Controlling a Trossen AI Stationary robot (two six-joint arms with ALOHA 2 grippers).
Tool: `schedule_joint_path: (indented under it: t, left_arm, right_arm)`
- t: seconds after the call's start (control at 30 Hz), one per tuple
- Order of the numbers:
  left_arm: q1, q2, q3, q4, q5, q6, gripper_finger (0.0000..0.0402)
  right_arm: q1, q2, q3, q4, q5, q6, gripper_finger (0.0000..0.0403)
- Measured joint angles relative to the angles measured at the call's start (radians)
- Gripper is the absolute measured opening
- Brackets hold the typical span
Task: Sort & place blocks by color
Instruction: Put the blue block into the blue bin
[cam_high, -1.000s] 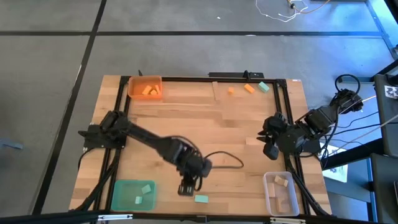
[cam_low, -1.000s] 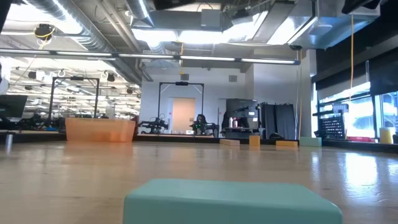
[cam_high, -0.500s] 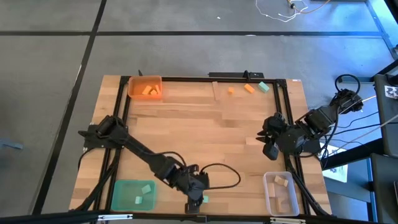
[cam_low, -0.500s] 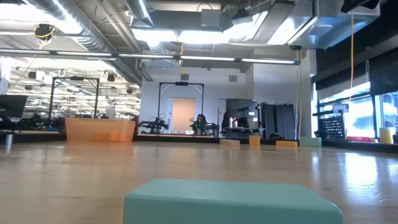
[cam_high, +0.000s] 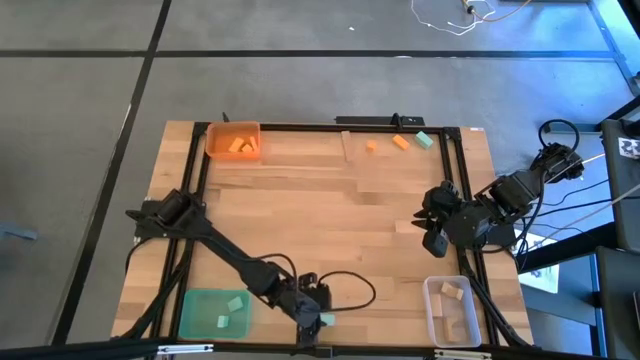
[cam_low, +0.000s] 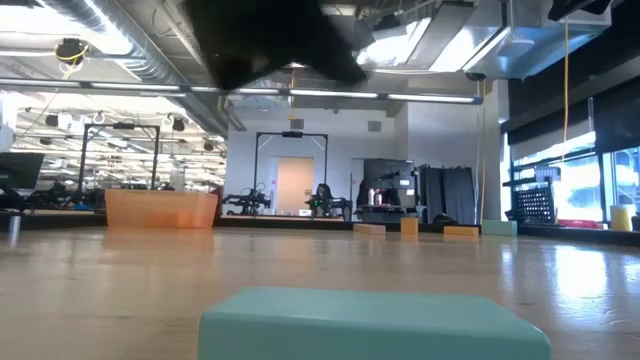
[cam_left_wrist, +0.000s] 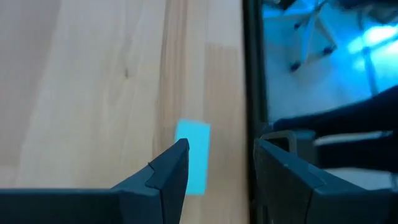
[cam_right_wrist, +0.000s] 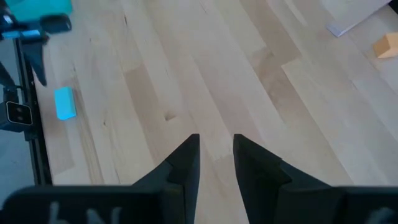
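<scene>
Left gripper (cam_left_wrist: 214, 165) open, seemingly just above teal block (cam_left_wrist: 191, 155).

We see teal block (cam_high: 327, 319) flat at near table edge, centre. Two teal blocks (cam_high: 236, 303) in near-left green tray. Orange blocks (cam_high: 240, 145) in far-left orange tray. Two orange (cam_high: 401, 142), one teal (cam_high: 424, 139) at far edge. Pale wood blocks (cam_high: 453, 291) in near-right clear tray.

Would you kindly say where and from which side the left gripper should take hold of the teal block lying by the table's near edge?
Grip the teal block across its two long sides, near the middle, coming straight down from above. It lies flat and alone on the table, so both sides look free. The left gripper already hangs open over it.
</scene>
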Motion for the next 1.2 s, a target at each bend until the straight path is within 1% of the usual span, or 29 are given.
schedule_joint_path:
  t: [0.17, 0.4, 0.5, 0.6, 0.73, 0.97, 1.17, 1.2]
  left_arm:
    - [-0.001, 0.065, -0.001, 0.032, 0.029, 0.022, 0.0172]
    - [-0.004, 0.134, -0.001, 0.045, 0.009, 0.061, 0.0169]
    - [-0.005, 0.138, -0.002, 0.045, -0.009, 0.064, 0.0168]
    - [-0.005, 0.138, -0.001, 0.04, -0.035, 0.12, 0.0167]
    - [-0.004, 0.138, -0.001, 0.041, -0.037, 0.14, 0.0167]
    - [-0.003, 0.133, 0.011, 0.047, -0.03, 0.09, 0.0167]
    - [0.018, 0.129, 0.047, 0.051, -0.037, -0.038, 0.0167]
    - [0.021, 0.129, 0.05, 0.052, -0.02, -0.052, 0.0167]
  right_arm:
    - [0.0, 0.0, 0.0, 0.001, 0.0, 0.0, 0.0097]
    - [0.0, 0.0, 0.0, 0.002, 0.0, 0.0, 0.0097]
    - [0.0, 0.0, 0.0, 0.002, 0.0, 0.0, 0.0097]
    - [0.0, 0.0, 0.0, 0.002, 0.0, 0.0, 0.0097]
    - [0.0, 0.0, 0.0, 0.002, 0.0, 0.0, 0.0097]
    - [0.0, 0.0, 0.0, 0.003, 0.0, 0.0, 0.0097]
    - [0.0, 0.0, 0.0, 0.003, 0.0, 0.0, 0.0097]
    - [0.0, 0.0, 0.0, 0.003, 0.0, 0.0, 0.0097]
